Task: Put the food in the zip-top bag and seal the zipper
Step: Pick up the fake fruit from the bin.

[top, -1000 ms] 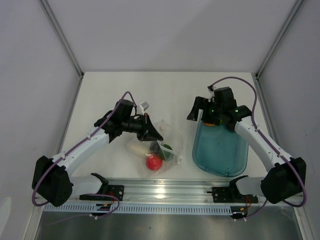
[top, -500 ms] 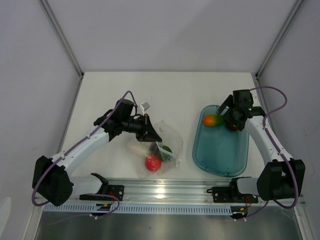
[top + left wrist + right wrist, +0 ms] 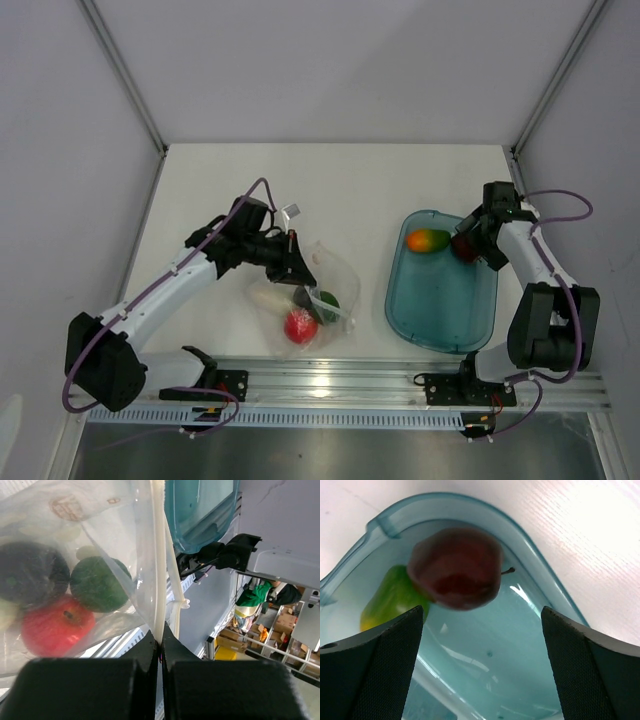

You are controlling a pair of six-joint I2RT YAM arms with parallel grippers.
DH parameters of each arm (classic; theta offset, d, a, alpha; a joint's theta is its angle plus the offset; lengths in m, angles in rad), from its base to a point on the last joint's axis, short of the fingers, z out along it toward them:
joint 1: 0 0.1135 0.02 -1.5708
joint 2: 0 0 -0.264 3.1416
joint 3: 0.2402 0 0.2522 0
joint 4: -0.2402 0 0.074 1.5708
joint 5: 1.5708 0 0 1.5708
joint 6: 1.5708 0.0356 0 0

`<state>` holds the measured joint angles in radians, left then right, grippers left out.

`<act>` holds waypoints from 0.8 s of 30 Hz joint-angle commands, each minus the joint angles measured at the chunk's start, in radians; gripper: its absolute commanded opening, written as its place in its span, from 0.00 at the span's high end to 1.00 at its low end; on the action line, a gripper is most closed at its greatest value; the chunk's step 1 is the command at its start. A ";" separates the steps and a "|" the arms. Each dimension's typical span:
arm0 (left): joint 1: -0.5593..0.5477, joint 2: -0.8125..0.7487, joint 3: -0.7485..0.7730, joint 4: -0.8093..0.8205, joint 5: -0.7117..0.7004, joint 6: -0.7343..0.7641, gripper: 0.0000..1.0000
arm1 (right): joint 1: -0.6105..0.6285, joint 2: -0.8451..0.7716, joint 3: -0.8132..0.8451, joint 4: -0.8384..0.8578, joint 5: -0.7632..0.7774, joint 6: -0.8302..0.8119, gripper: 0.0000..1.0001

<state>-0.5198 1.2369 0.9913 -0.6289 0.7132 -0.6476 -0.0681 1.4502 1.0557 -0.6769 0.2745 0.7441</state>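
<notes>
The blurred dark red apple (image 3: 455, 570) at upper centre hides part of the green-yellow fruit (image 3: 390, 602) behind it.

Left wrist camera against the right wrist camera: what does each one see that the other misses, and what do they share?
Only the left wrist view: the left gripper shut on the zipper of the clear bag, with a red tomato, a green piece and a dark purple piece inside. Only the right wrist view: the open right gripper facing a dark red apple-like piece and a green-yellow piece. Both: the teal tray, where those two pieces lie.
</notes>
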 commanded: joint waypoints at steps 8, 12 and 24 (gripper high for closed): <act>-0.002 -0.044 -0.065 0.038 -0.008 0.065 0.99 | -0.006 0.117 0.087 0.085 0.086 0.001 0.01; -0.002 -0.034 -0.056 0.028 -0.003 0.072 0.99 | -0.007 0.142 0.090 0.105 0.080 0.001 0.01; -0.002 -0.010 0.006 -0.034 -0.003 0.078 0.99 | -0.004 0.205 0.033 0.157 0.031 0.015 0.05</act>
<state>-0.5198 1.2251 0.9409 -0.6456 0.7063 -0.5964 -0.0708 1.6447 1.0985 -0.5537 0.2966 0.7437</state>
